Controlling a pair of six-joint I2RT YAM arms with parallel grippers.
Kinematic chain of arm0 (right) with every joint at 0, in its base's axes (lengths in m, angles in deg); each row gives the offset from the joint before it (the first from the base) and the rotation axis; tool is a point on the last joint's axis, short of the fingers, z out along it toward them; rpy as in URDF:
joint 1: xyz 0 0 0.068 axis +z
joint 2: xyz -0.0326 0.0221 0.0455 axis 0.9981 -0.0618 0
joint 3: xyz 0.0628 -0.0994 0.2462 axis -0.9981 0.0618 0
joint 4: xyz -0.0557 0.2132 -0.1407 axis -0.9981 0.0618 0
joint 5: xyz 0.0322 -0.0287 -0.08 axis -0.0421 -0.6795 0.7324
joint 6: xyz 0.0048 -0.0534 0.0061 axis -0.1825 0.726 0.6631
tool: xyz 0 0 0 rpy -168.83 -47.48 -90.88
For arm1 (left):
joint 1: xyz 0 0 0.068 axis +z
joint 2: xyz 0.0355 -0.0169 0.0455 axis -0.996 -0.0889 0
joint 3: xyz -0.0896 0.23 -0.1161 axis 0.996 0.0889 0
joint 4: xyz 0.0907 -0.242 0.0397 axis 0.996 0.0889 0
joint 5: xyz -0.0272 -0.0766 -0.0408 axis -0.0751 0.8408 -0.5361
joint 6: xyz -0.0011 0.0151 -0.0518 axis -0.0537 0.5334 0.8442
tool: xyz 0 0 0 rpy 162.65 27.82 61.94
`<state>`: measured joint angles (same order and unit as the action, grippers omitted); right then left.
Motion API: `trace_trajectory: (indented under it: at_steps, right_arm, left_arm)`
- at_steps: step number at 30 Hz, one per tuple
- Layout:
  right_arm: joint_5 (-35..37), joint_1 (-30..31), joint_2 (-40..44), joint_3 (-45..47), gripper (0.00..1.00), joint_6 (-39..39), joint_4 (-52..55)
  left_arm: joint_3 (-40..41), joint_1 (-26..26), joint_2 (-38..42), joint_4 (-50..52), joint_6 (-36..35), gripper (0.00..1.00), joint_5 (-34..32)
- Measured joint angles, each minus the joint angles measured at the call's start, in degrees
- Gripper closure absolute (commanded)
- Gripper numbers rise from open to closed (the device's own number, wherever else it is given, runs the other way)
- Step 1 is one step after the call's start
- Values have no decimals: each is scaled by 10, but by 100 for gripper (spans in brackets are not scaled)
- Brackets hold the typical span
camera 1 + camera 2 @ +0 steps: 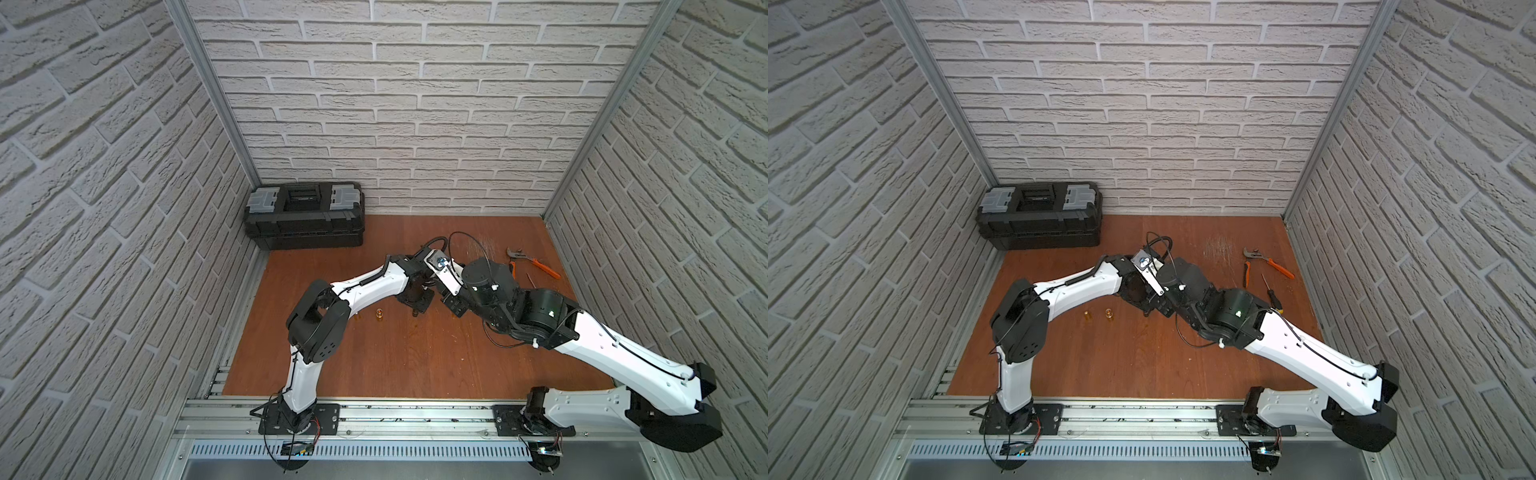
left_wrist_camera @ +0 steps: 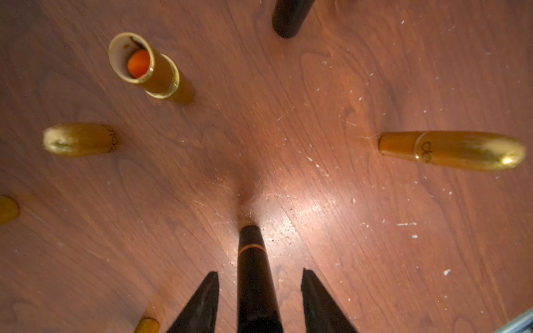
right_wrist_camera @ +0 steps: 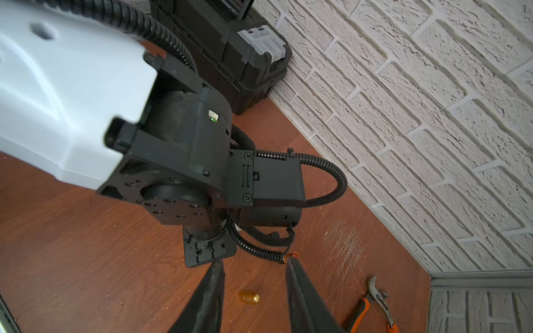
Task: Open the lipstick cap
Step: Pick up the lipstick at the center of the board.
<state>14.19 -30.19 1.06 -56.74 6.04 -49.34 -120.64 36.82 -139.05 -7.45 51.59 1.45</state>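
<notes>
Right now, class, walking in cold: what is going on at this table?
The left gripper hangs over a black lipstick with an orange band. It has one finger on each side with gaps showing, so the lipstick is not gripped yet and looks still capped. The right gripper is open and holds nothing. On the wooden table an open gold lipstick shows its orange stick, with a loose gold cap and a closed gold lipstick nearby.
</notes>
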Motion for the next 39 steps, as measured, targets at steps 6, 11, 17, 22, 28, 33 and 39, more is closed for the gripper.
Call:
trace_trajectory:
  at_steps: [6,11,17,22,28,33,39]
  right_arm:
    - [0,0,-3,5,63,0,0]
    - [0,0,-5,6,63,0,0]
    - [0,0,-5,7,63,0,0]
    - [1,0,-5,10,63,0,0]
    - [2,0,-5,21,63,0,-1]
    - [0,0,2,36,63,0,-6]
    - [-50,0,0,40,62,-4,-13]
  left_arm:
    - [-2,0,-2,5,-1,66,-3]
    - [-15,0,-10,11,-1,71,-5]
    - [-21,0,-15,16,-2,85,-12]
    - [-21,2,-14,21,-1,90,-13]
    - [-15,27,2,25,6,90,6]
    - [12,84,74,24,27,90,70]
    - [58,181,194,9,68,91,218]
